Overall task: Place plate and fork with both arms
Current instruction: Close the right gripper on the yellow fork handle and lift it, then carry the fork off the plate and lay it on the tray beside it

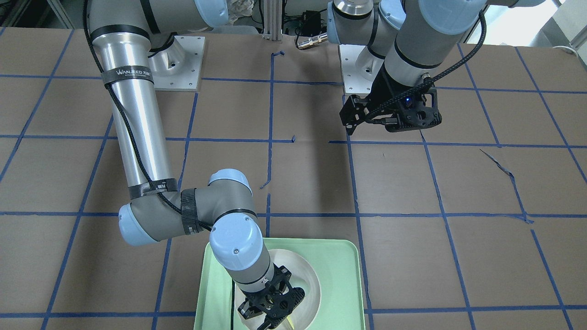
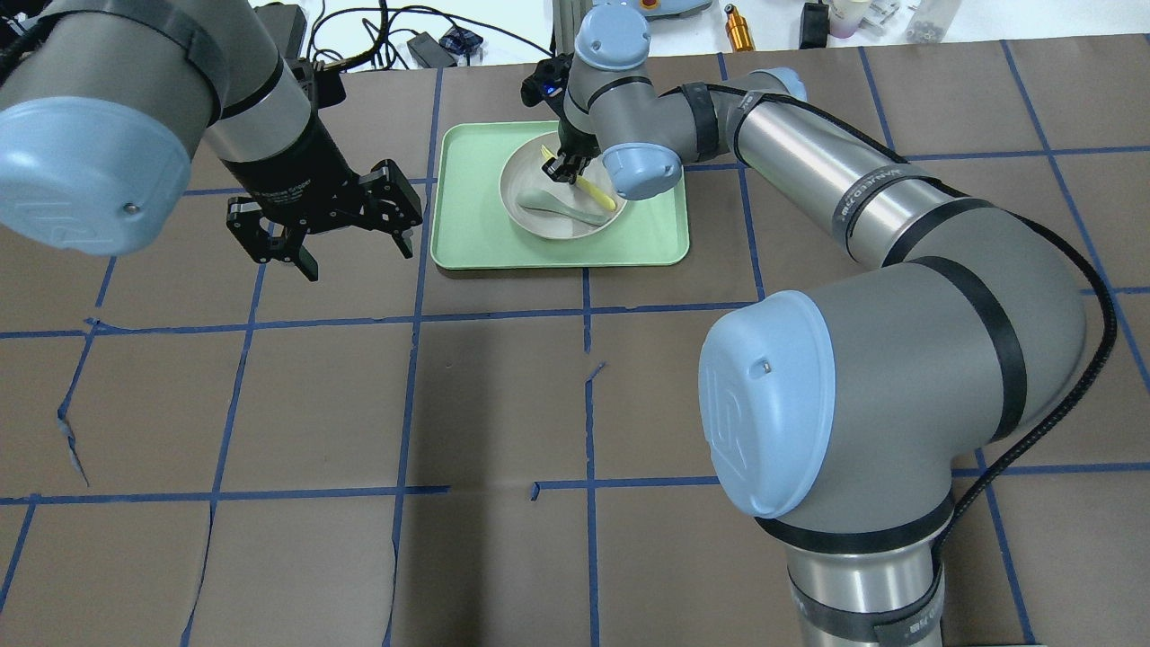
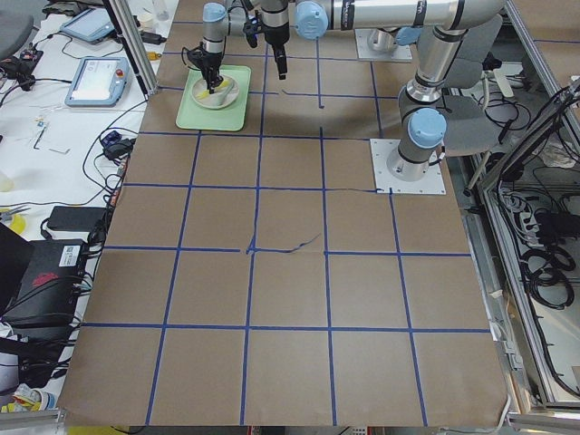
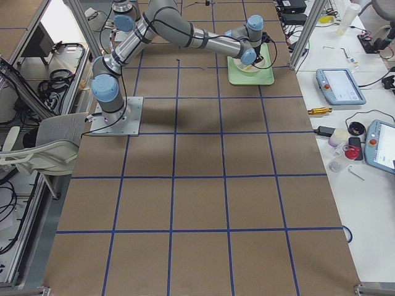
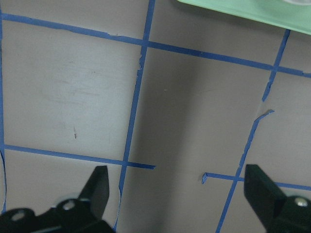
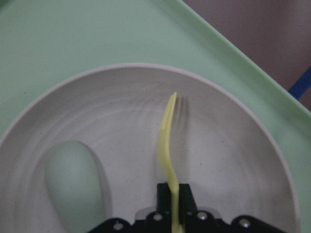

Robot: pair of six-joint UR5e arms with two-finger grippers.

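Left claw (image 2: 356, 255) hangs wide open over the bare table (image 2: 449, 404), holding nothing, on the left-edge side of the tray. At the middle of the far edge sits the green tray (image 2: 467, 244) with the white plate (image 2: 523, 180) in it. In the plate are a grey-green spoon (image 2: 559, 209) lying flat and the yellow fork (image 2: 595, 190). Right claw (image 2: 563, 170) is clamped tight on the fork, which is turned on edge. Contact between fork and plate: cannot tell.

overhead: looked down from behind, far off the right pincer (image 2: 559, 168)
right wrist: hugged that pincer, aimed down
shared: plate (image 2: 526, 184) under it
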